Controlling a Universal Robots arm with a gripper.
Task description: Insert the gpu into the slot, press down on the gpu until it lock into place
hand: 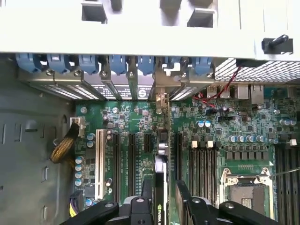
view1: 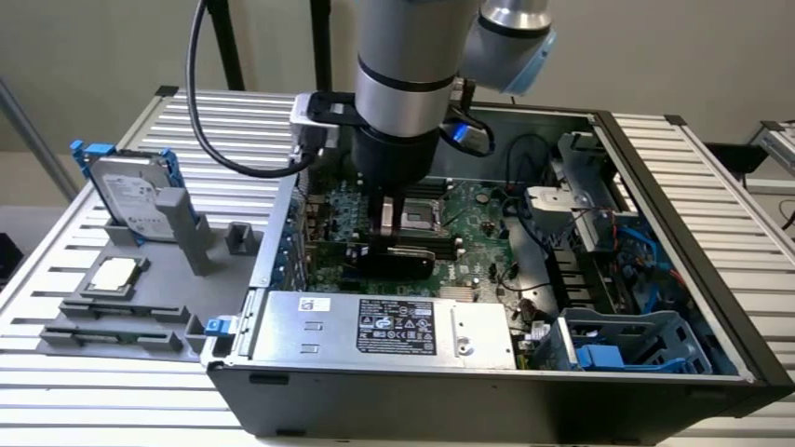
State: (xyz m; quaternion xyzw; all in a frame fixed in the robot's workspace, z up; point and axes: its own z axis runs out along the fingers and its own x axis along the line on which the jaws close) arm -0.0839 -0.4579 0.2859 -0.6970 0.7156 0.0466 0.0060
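One gripper (view1: 395,244) is part open around the gpu's upper edge. The card stands upright on edge straight beneath the fingers (hand: 140,206), lined up with the motherboard's (hand: 131,117) connector rows (hand: 132,159) for a vertical push; seating unclear.

place: robotics lab | evidence: aluminium slat bench (view1: 702,186), open pc case (view1: 497,402), parts jig (view1: 174,289)

The computer case (view1: 497,405) lies open on the table (view1: 727,196); the motherboard (view1: 478,233) sits on its floor; the power supply (view1: 385,326) lies before the motherboard, along the near wall; the drive cage (view1: 627,343) occupies the exterior view's right corner; the gpu (hand: 160,199) stands on edge over the motherboard, between the fingers of the gripper (hand: 161,206); the hard drive (view1: 128,196) stands in the fixture tray (view1: 125,321), outside the case at the exterior view's left.
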